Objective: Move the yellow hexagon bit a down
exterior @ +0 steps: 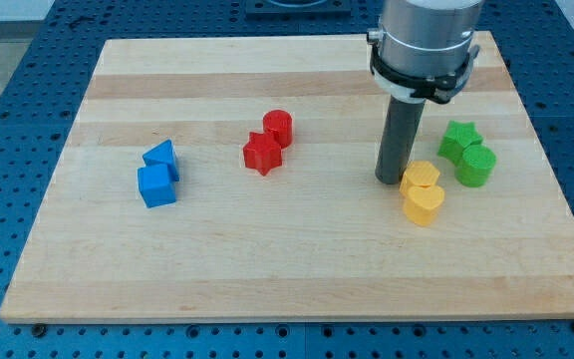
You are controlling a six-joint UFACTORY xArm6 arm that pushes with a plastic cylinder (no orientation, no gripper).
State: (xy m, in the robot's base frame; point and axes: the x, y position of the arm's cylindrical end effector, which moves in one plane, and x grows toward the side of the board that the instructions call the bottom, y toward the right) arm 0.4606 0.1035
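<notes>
The yellow hexagon (420,177) lies right of the board's centre. A second yellow block (425,204), which looks heart-shaped, touches it on its lower side. My tip (391,180) rests on the board just at the hexagon's left edge, touching or nearly touching it. The dark rod rises from there to the grey arm head at the view's top.
A green star (457,140) and a green cylinder (476,165) sit just right of the yellow pair. A red star (262,153) and a red cylinder (279,127) lie at centre. A blue cube (155,185) and a blue triangular block (161,157) lie at left. The wooden board (297,279) ends near the view's bottom.
</notes>
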